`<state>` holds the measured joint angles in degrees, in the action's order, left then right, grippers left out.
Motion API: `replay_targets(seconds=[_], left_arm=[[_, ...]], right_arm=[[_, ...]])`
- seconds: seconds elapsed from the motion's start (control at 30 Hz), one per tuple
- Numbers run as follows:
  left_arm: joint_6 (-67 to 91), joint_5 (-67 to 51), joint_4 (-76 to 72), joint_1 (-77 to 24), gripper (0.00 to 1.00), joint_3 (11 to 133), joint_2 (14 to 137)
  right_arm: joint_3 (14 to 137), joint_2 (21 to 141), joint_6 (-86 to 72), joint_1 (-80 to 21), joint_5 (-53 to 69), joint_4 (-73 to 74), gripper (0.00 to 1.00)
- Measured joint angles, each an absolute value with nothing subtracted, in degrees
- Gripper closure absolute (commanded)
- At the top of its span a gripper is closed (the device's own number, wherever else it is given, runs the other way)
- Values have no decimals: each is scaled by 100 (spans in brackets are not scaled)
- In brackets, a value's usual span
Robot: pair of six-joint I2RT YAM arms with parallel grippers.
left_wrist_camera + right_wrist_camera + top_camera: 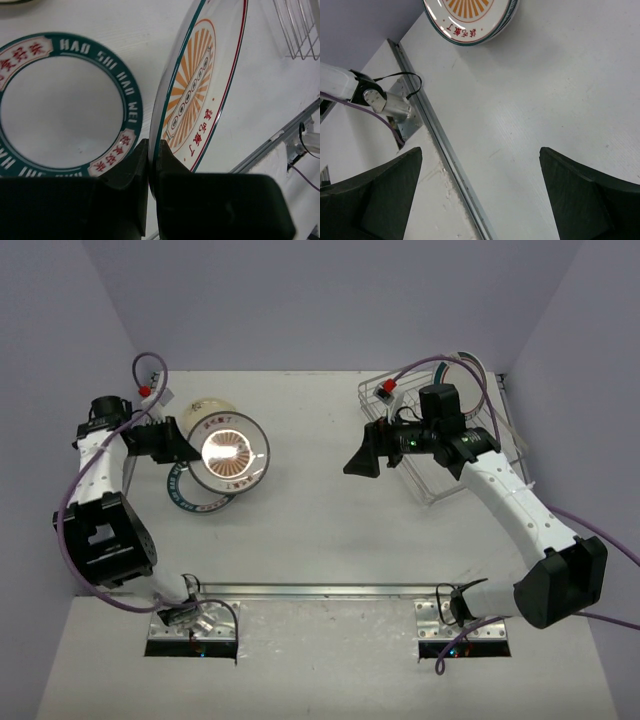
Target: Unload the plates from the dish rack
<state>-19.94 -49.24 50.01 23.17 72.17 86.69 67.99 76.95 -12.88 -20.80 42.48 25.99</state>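
My left gripper is shut on the rim of a white plate with an orange sunburst and a red-green edge, holding it tilted above the table. In the left wrist view its jaws pinch that plate edge-on. Under it a green-rimmed plate with lettering lies flat, also in the left wrist view. A cream plate lies just behind. The wire dish rack stands at the right. My right gripper hangs open and empty left of the rack, over bare table.
A green-edged plate rim shows at the rack's far end. A metal rail runs along the table's near edge, with the arm bases in front of it. Purple cables loop over both arms. The rack's wires show at the top right of the left wrist view.
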Motion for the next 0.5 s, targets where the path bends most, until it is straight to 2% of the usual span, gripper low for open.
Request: replay_targets(seconds=[0.27, 0.43, 0.5], left_arm=[[-2719, -4804, 5626, 3721, 100, 7664, 10202], [-2714, -4532, 5456, 3830, 99, 7664, 10594], [-2691, -4445, 5320, 3824, 96, 7669, 10671]], right_arm=[[6799, 7695, -1265, -2078, 4026, 2609, 1], [6799, 7695, -1249, -2072, 3993, 2611, 1], [6799, 7696, -1244, -2060, 3976, 2615, 1]])
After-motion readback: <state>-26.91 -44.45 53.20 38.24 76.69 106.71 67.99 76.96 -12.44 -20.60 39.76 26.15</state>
